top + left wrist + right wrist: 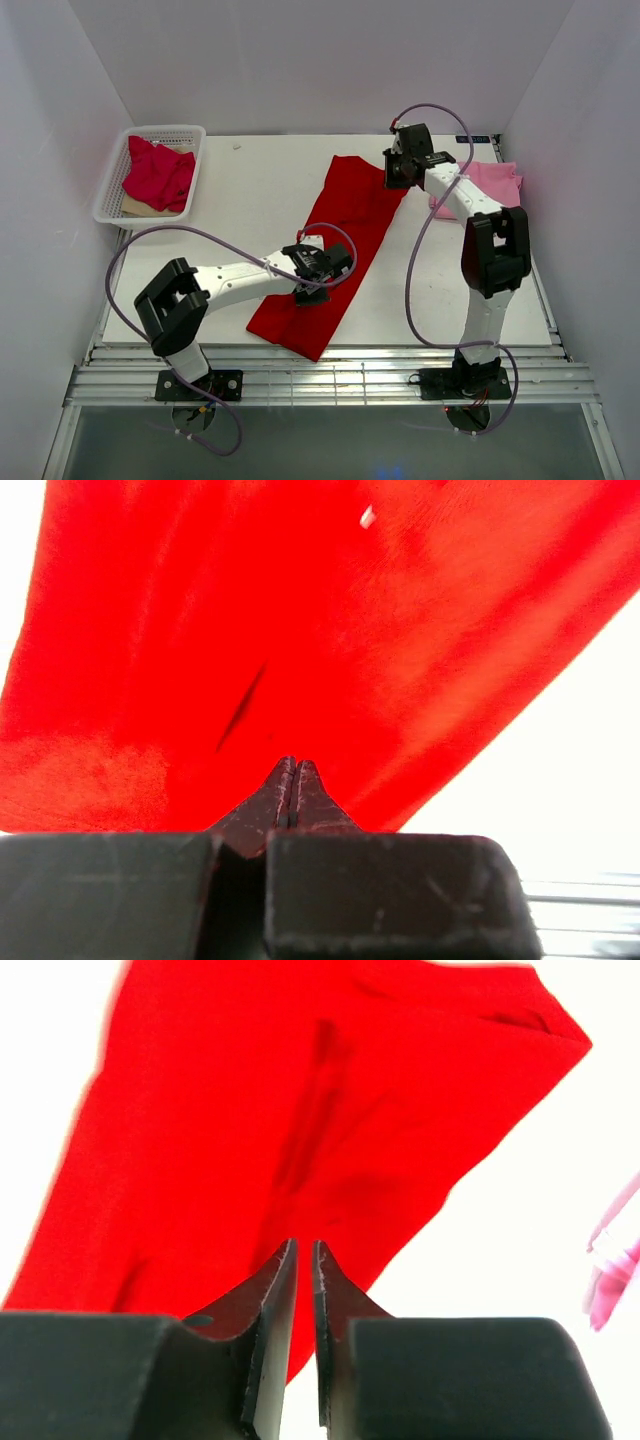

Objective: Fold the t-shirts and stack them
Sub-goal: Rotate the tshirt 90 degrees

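Observation:
A bright red t-shirt (340,240) lies as a long strip slanting across the middle of the table. My left gripper (308,292) is shut, its tips (292,762) pressed together low over the red cloth (300,630) near the strip's lower right edge. My right gripper (392,180) is at the strip's far right corner. Its jaws (305,1245) stand a thin slit apart with nothing between them, over the red cloth (300,1110). A light pink t-shirt (490,182) lies folded at the back right, and it shows in the right wrist view (610,1280). A crimson t-shirt (160,172) lies bunched in the basket.
The white mesh basket (110,200) stands at the back left, with a beige cloth (140,207) under the crimson shirt. White walls close in the table on three sides. Metal rails (330,375) run along the near edge by the arm bases.

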Action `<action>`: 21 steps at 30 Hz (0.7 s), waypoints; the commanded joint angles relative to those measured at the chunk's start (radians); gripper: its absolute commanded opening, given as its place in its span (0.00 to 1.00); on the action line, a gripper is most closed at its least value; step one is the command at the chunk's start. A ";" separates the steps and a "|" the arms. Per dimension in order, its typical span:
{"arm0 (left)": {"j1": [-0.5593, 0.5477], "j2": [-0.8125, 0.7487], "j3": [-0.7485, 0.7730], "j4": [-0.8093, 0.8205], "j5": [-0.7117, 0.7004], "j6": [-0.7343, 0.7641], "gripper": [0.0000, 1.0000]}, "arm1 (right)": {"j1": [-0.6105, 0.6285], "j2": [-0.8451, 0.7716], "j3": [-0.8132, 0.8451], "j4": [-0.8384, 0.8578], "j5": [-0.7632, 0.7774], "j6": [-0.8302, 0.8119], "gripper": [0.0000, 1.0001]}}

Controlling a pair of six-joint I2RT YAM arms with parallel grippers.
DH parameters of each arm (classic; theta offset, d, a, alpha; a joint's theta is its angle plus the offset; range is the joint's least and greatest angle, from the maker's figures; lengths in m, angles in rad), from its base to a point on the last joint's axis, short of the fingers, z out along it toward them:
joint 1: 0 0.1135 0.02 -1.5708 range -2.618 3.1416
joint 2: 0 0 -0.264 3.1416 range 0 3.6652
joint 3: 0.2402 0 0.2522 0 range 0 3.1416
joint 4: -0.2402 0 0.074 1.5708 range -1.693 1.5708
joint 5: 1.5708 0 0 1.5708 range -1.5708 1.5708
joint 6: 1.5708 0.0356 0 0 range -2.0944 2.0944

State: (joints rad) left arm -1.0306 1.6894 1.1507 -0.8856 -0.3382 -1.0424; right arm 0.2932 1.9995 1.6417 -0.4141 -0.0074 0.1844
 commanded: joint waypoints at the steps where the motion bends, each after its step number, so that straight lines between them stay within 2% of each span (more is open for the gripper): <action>1: 0.004 -0.091 0.023 -0.010 -0.071 0.012 0.00 | 0.034 -0.085 -0.080 -0.014 -0.074 -0.025 0.15; 4: 0.004 -0.080 -0.025 -0.010 -0.076 0.024 0.00 | 0.057 -0.128 -0.207 0.000 -0.103 0.003 0.08; 8: 0.004 -0.047 -0.092 0.000 -0.071 0.018 0.00 | 0.090 -0.139 -0.304 0.044 -0.120 0.030 0.08; 15: 0.004 0.012 -0.126 0.048 -0.090 0.051 0.00 | 0.104 -0.071 -0.277 0.043 -0.115 0.036 0.08; 21: 0.004 0.061 -0.138 0.091 -0.035 0.065 0.00 | 0.104 0.013 -0.201 0.009 -0.109 0.027 0.08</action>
State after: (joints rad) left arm -1.0290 1.7092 1.0256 -0.8677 -0.4004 -0.9821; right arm 0.3950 1.9846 1.3781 -0.4015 -0.1123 0.2070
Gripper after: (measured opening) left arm 0.015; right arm 0.078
